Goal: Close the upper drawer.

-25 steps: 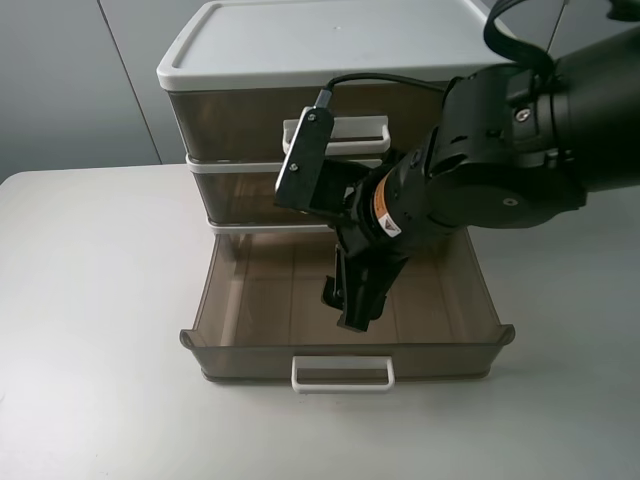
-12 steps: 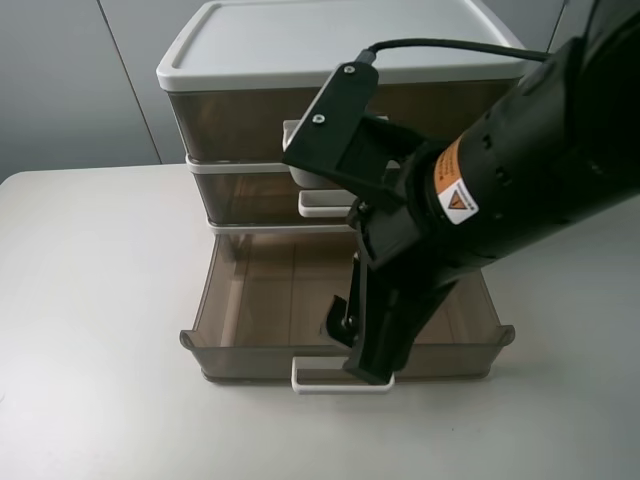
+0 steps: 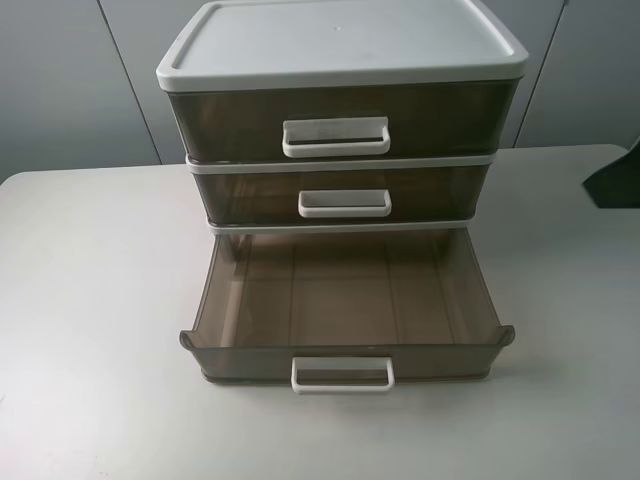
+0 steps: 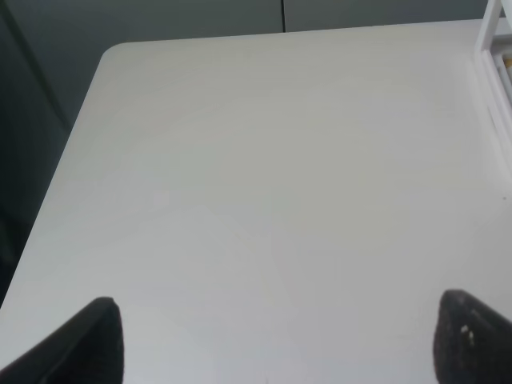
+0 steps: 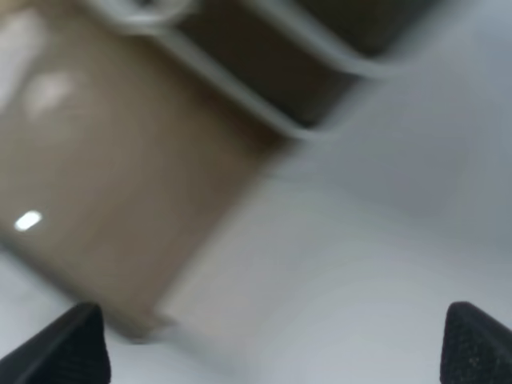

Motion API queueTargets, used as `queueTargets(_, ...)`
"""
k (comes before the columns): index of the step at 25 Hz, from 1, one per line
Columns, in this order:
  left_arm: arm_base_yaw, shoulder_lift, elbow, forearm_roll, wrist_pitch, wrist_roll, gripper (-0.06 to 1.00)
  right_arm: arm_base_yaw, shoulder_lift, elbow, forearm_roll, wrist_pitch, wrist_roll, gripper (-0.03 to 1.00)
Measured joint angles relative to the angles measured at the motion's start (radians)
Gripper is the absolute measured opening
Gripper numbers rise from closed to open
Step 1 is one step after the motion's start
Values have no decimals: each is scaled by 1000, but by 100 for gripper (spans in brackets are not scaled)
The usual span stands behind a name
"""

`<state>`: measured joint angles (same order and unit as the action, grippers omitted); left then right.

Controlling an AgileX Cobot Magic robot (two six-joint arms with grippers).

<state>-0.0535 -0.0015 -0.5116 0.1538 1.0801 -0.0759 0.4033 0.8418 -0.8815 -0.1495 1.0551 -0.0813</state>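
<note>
The upper drawer, the middle of three smoky-brown drawers, sits pushed in flush under the top-tier drawer, and its white loop handle faces the front. The lowest drawer is pulled far out and is empty. My right gripper is open and empty, with both dark fingertips wide apart in a blurred view of brown plastic and white frame. Only a dark bit of the right arm shows at the high view's right edge. My left gripper is open and empty over bare table.
The drawer unit has a white lid and stands at the back middle of the pale table. The open lowest drawer's handle reaches toward the front edge. A white corner of the unit shows in the left wrist view.
The right arm, which hung over the open lowest drawer, has pulled away to the right and almost left the high view. The drawers have not moved.
</note>
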Motion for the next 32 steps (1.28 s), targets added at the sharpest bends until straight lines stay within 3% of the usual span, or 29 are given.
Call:
queueTargets(4,0,0,0,0,0,0,74,-229,-138,0,-76,85,41,63)
queueTargets(7,0,0,0,0,0,0,74,-300,-229,0,-86,148,112,63)
queueTargets(14,0,0,0,0,0,0,74,-311,-432,129,-89,157,216,63)
queueTargets(18,0,0,0,0,0,0,74,-318,-584,274,-40,50,237,63)
queueTargets(24,0,0,0,0,0,0,74,-423,-826,346,40,-20,186,63)
queueTargets(32,0,0,0,0,0,0,74,-455,-841,371,112,30,135,63)
